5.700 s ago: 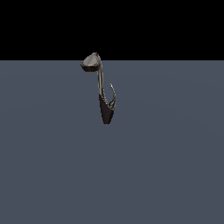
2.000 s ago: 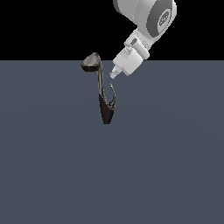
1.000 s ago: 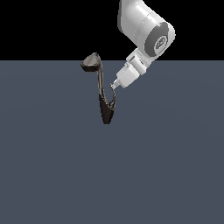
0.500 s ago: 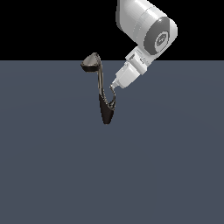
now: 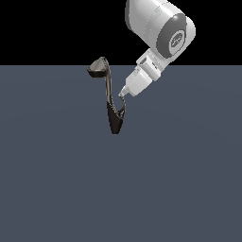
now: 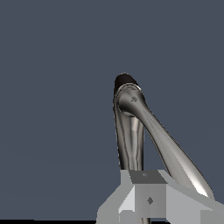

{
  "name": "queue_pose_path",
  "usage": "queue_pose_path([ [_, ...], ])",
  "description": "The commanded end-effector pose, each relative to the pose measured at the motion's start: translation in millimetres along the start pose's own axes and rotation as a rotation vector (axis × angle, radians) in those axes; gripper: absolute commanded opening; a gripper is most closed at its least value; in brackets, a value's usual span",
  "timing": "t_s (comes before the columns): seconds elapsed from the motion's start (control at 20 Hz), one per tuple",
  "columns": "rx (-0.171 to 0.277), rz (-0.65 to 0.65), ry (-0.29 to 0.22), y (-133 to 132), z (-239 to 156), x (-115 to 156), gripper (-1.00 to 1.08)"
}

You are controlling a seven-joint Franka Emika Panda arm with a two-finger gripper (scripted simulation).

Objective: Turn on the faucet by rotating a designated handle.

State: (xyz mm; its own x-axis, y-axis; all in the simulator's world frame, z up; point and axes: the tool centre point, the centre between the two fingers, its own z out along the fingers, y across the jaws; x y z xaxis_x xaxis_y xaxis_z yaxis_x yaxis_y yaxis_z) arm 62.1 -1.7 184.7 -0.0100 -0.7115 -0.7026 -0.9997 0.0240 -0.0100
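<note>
The faucet [image 5: 114, 121] stands alone, with a dark tapered body, a thin grey neck [image 5: 108, 90] and a broad spout head [image 5: 98, 67]. The handle [image 5: 124, 108] is a short silvery hook on the body's side toward the exterior view's right. My gripper [image 5: 123, 95] reaches down from the upper right, its tip at the top of the handle, touching or nearly so. The fingers [image 6: 146, 192] look pressed together and hold nothing. In the wrist view the handle [image 6: 130, 144] runs under the fingers, and the neck [image 6: 175, 153] widens off to one side.
The faucet stands on a flat dark blue-grey floor [image 5: 56, 179] that fills most of both views. The white arm [image 5: 160, 28] slants in from the exterior view's upper right. Nothing else shows.
The arm has come in from the upper right, and over the last second its tip has edged slightly down onto the handle's top. The faucet and handle look unmoved.
</note>
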Motion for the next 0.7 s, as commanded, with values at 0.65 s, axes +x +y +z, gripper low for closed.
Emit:
queue_pose_path([
  [0.65, -0.003, -0.018, -0.005, 37.5, -1.0, 4.5, -1.0],
])
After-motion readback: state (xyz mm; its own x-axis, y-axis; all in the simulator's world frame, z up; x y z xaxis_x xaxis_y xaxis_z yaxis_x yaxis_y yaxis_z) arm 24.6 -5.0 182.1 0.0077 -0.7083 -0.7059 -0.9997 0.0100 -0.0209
